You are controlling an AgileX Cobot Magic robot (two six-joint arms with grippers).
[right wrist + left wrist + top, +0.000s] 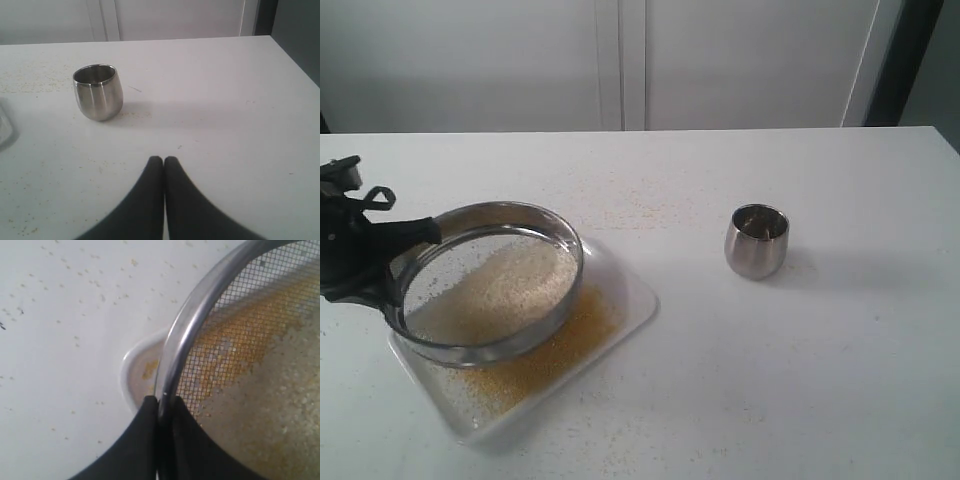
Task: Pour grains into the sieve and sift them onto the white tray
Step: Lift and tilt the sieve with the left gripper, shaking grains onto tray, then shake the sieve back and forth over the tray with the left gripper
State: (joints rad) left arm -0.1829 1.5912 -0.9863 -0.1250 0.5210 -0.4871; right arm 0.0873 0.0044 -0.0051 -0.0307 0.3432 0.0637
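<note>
The round steel sieve [490, 285] hangs tilted just above the white tray [638, 295], holding a heap of whitish grains [510, 285]. Fine yellow grains [555, 350] lie scattered on the tray beneath it. My left gripper [395, 270] is shut on the sieve's rim at its left side; in the left wrist view the gripper [162, 401] pinches the rim wall of the sieve [192, 320], with mesh and grains [260, 390] beyond and a tray corner [131, 371] below. My right gripper [163, 160] is shut with nothing in it, over bare table; it does not show in the exterior view.
A small rounded steel cup [757, 240] stands upright on the table right of the tray, also seen as the cup [98, 92] ahead of the right gripper. Stray grains [620, 205] speckle the white table behind the tray. A white wall runs along the far edge.
</note>
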